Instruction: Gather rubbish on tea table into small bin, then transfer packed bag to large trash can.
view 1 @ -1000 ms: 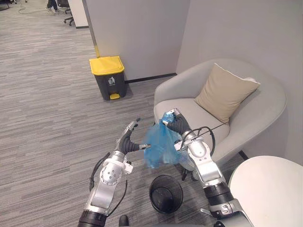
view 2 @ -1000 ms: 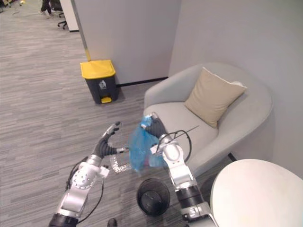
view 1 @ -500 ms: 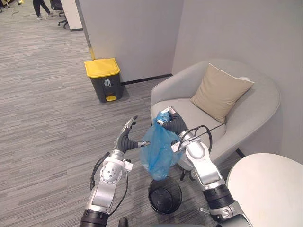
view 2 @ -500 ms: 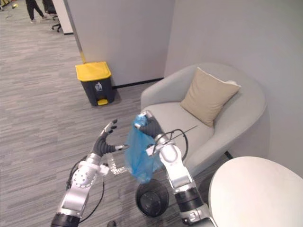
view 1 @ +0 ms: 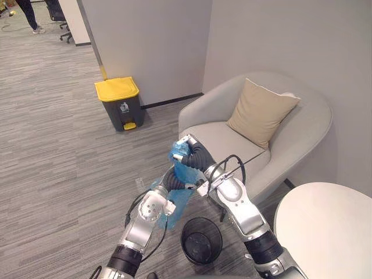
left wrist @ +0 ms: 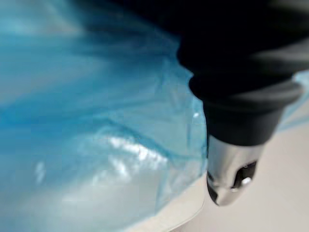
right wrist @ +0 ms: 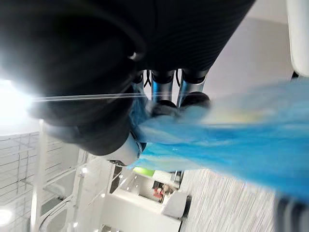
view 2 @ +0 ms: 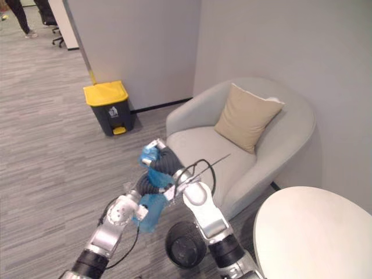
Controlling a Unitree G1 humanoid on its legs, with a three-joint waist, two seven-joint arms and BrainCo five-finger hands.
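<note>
1. The right hand (view 1: pixel 195 154) is clenched round the gathered neck of the blue bag (view 1: pixel 183 197) and holds it up high. That looks meant to keep the mouth pinched so nothing spills, and to get the sack free of the small bin (view 1: pixel 218 229) on the floor below.
2. The bag hangs in the air in front of the armchair (view 1: pixel 302 128). Its bottom is just beside the bin's rim, no longer inside it.
3. The left hand (view 1: pixel 170 180) is tucked in against the plastic just under the right hand. My read is that it steadies or supports the load. Its fingers are buried in blue film, so I cannot tell whether they grip or just press.
4. Compare half a second ago: the left hand stood apart on the bag's left side with its fingers spread and nothing in them. Now it has closed the gap and is touching the bag.
5. The bag was hanging long and loose then; now it is bunched between the two hands.
6. The whole view has swung too, so that is the head moving, not the furniture.
7. The large trash can (view 1: pixel 118 104) with the yellow lid waits by the wall, well apart, with its lid down. The carry looks just under way.
</note>
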